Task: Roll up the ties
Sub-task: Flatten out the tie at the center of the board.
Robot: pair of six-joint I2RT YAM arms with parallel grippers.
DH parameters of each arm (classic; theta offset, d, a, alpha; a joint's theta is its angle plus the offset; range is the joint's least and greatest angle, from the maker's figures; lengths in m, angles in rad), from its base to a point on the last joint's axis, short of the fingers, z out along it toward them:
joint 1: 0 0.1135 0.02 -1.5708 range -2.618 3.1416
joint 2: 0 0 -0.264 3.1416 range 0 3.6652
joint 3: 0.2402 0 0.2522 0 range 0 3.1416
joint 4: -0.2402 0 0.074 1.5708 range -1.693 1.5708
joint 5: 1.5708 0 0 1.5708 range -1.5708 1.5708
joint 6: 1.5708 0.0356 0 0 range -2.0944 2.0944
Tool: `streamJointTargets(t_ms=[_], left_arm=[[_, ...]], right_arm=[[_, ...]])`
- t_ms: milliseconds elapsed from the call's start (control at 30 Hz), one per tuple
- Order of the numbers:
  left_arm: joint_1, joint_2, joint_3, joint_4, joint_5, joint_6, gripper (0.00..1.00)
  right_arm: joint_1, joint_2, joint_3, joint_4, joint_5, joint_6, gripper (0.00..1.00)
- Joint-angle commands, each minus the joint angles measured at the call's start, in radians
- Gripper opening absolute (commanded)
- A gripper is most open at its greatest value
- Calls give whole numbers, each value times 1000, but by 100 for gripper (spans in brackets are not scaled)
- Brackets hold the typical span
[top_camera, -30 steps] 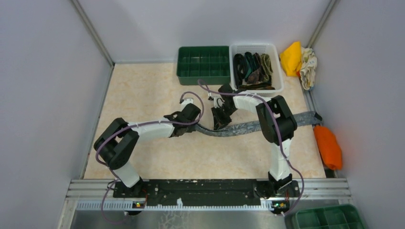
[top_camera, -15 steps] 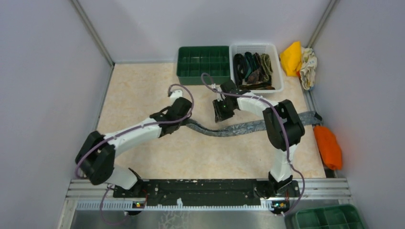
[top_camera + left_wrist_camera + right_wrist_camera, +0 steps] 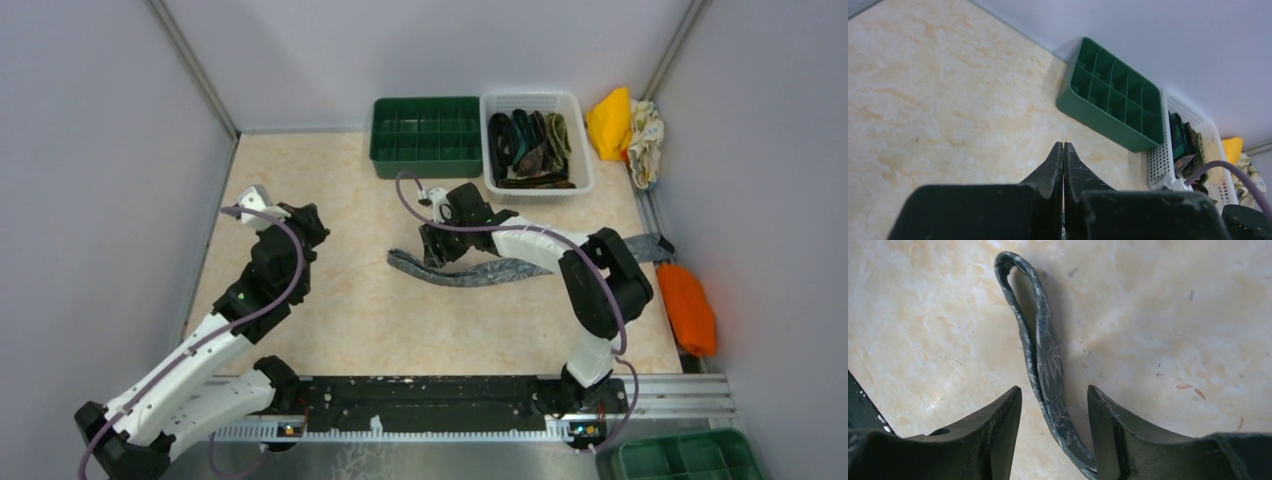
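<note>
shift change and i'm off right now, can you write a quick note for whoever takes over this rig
Left end effector: shut, empty, raised over the left side of the table, away from the tie.
Right end effector: open, low, fingers either side of the grey tie near its folded-over end, not gripping.
The tie lies as a flat strip toward the right edge, unrolled.
Other ties: in the white basket; green tray beside it looks empty.
Done: only that end fold. Left: roll it.
</note>
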Motion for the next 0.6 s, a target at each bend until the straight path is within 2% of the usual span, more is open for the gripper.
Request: streamJointTargets(t_ms=[0, 267, 367, 400, 567], left_arm=[[1, -29, -11, 60, -78, 63, 0], [0, -45, -13, 27, -88, 65, 1], [1, -44, -20, 25, -87, 66, 1], [1, -44, -20, 24, -88, 67, 1], [1, -42, -17, 23, -90, 81, 2]], right_arm=[[24, 28, 25, 84, -57, -54, 52], [44, 91, 30, 55, -97, -57, 53], [58, 116, 23, 54, -109, -57, 50], [63, 122, 20, 53, -110, -57, 45], [69, 165, 60, 1, -147, -113, 4]])
